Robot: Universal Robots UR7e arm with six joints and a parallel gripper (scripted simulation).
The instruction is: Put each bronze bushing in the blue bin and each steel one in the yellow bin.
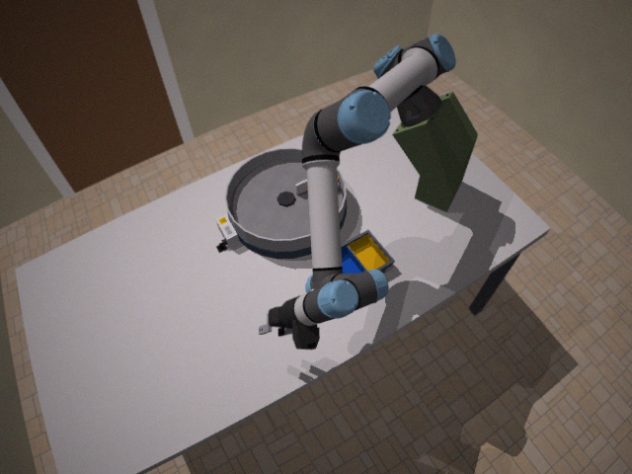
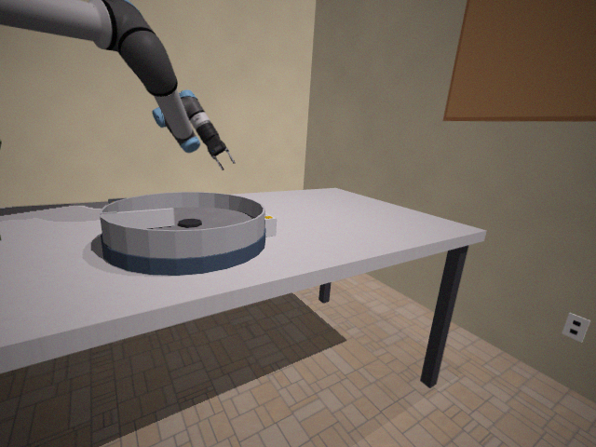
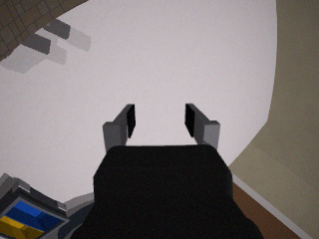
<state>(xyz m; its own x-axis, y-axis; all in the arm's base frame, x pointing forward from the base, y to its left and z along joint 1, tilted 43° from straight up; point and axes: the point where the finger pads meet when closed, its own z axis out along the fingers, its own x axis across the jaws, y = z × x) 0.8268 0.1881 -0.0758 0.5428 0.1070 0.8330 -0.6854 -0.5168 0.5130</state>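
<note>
turntable (image 1: 270, 216) (image 2: 182, 245) well apart from open gripper (image 1: 272, 330) (image 2: 228, 166) (image 3: 159, 114)

Arm bent; gripper (image 1: 272, 330) (image 2: 228, 166) (image 3: 159, 114) open, tilted downward.

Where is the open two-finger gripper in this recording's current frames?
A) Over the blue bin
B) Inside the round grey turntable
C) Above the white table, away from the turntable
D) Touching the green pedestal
C: the black two-finger gripper hangs above the white tabletop, fingers apart.
</note>
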